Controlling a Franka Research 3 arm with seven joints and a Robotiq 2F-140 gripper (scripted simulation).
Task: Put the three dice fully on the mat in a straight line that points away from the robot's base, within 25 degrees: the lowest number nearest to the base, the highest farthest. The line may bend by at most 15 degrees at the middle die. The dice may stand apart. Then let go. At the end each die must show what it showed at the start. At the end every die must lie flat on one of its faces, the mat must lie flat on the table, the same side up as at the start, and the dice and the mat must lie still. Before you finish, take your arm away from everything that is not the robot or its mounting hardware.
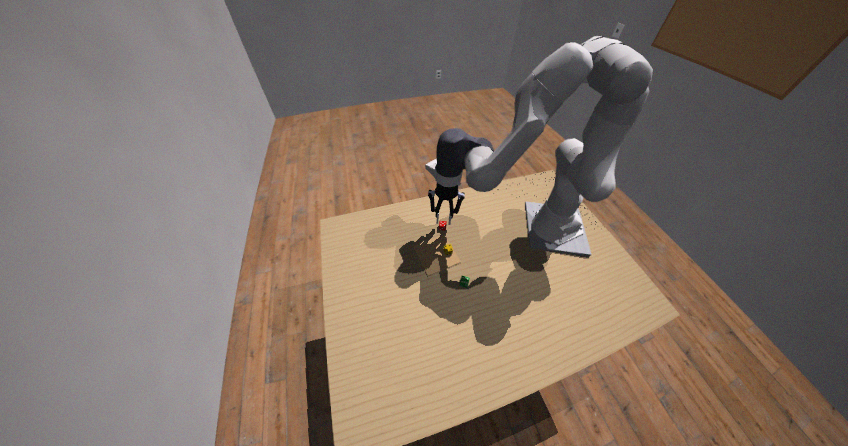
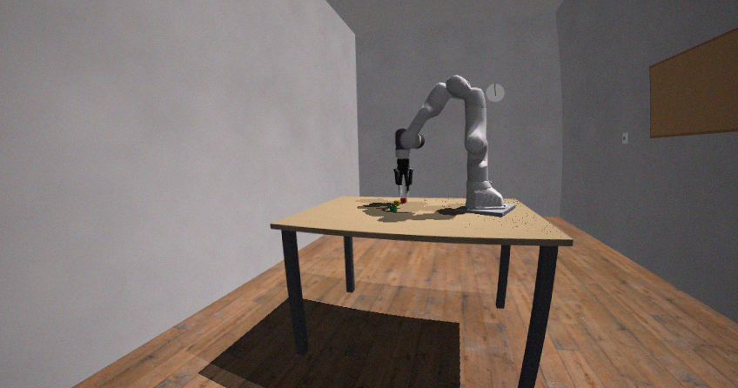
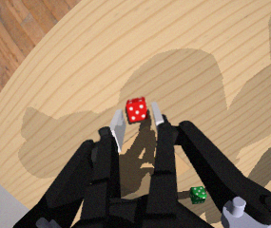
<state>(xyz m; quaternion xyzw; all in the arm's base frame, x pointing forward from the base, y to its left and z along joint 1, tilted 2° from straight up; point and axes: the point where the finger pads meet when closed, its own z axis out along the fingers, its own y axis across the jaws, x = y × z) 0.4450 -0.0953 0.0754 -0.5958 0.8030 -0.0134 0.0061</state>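
Gripper (image 1: 446, 221) part-spread, holding nothing, above red die (image 1: 442, 224) near table's (image 1: 595, 334) far edge; yellow die (image 1: 448, 249) on mat (image 1: 455, 258), green (image 1: 464, 280) off; two placements left

Red die (image 3: 135, 110), yellow die (image 1: 448, 249) and green die (image 1: 464, 280) lie apart on the wooden table (image 1: 535, 346).

Table (image 1: 535, 346) with three dice and a mat

The red die (image 1: 442, 224), yellow die (image 1: 448, 249) and green die (image 1: 464, 280) stand apart; the yellow sits on the mat (image 1: 455, 259), and the arm's base plate (image 1: 580, 249) lies well apart.
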